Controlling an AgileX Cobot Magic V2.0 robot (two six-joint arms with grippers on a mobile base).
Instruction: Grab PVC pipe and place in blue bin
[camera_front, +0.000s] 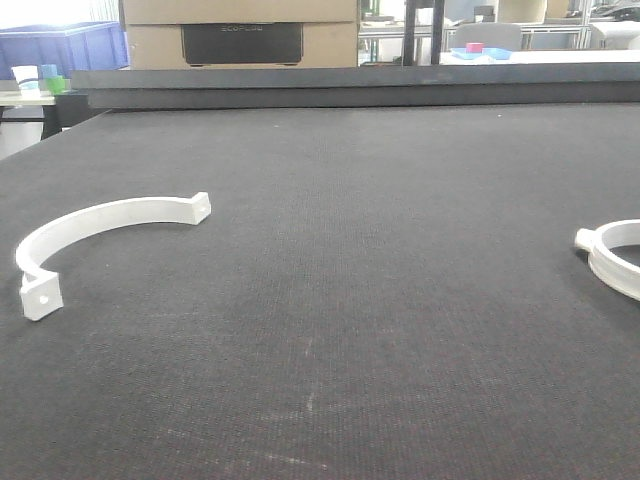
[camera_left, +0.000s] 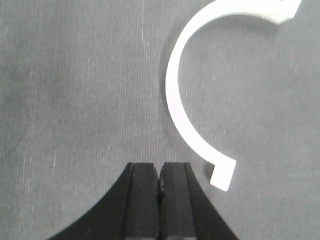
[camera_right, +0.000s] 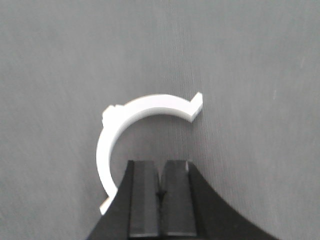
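Jaws of the left gripper (camera_left: 160, 175) and right gripper (camera_right: 160, 175) meet, empty; part them first, then straddle the PVC pipe (camera_left: 172, 102) mid-arc, avoiding its end tab.

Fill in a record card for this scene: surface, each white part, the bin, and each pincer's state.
surface: dark mat
left clamp: white half-ring, lying flat, not gripped
right clamp: white half-ring, partly out of the front view
blue bin: far background, left
left pincer: shut, empty, clamp ahead to its right
right pincer: shut, empty, hiding one end of the clamp
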